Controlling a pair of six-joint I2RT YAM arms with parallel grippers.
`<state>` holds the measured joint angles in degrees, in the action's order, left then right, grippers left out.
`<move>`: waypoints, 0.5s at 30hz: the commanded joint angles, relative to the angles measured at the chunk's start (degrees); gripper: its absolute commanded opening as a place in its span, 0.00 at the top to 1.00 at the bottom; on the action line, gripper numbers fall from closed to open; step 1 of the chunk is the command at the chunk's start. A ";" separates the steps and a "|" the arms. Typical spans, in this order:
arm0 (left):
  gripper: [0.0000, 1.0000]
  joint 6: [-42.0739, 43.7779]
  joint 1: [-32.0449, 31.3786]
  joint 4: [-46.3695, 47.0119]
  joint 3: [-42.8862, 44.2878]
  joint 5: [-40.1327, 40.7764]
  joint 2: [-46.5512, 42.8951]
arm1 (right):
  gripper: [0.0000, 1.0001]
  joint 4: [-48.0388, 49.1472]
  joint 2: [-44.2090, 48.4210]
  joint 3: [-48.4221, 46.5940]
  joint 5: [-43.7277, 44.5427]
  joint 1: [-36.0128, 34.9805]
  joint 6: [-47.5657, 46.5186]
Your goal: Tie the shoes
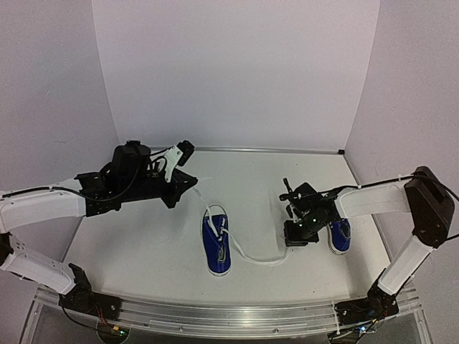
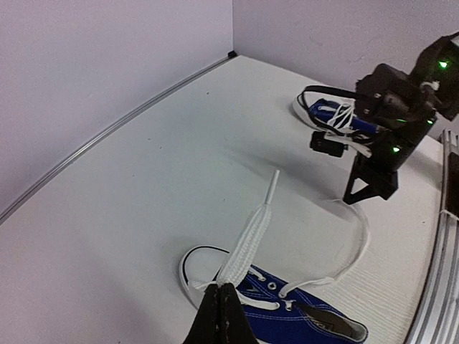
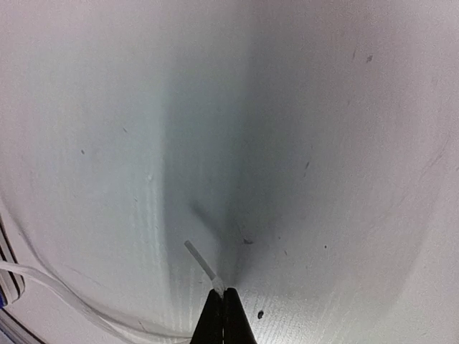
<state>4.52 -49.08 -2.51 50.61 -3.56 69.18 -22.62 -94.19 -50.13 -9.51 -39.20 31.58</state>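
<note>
The table [image 1: 251,179] is the biggest thing here: a white, faintly ribbed top with a few dark specks. Pale walls [image 1: 237,72] close it in on the left, far and right sides. A thin metal strip [image 1: 272,150] runs along the foot of the far wall, and an aluminium rail [image 1: 229,315] lines the near edge, where my two arms are bolted.

Two blue shoes stand on the table, well apart. The middle shoe [image 1: 216,247] sits near the centre with its white toe cap pointing to the far side. The right shoe [image 1: 341,236] lies on the right, partly hidden behind my right arm, and its laces [image 2: 343,118] are loose across the top.

From the middle shoe, the far lace [image 2: 247,240] rises to the far left. My left gripper [image 2: 221,304] is closed on it just above the toe cap, and the free end sticks out past my fingers. The near lace [image 1: 252,259] trails in a slack curve over the table to the right. My right gripper [image 3: 222,295] is down at the surface, pinched tight on its end, and the stiff tip [image 3: 197,256] pokes out beyond my fingertips.
</note>
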 commanded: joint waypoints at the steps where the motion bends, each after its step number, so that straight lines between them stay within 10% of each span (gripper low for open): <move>1: 1.00 -1.99 -0.23 4.59 -5.59 -8.64 -8.20 | 1.00 -2.81 1.28 -14.69 7.41 0.20 -7.83; 15: 1.00 -0.42 -11.78 -7.37 -7.79 -12.86 -15.01 | 1.00 -5.92 -24.93 -65.09 -22.11 -5.71 -17.19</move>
<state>3.57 -57.20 -4.92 40.17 -16.78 52.60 -26.39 -110.79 -105.76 -19.96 -40.16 16.10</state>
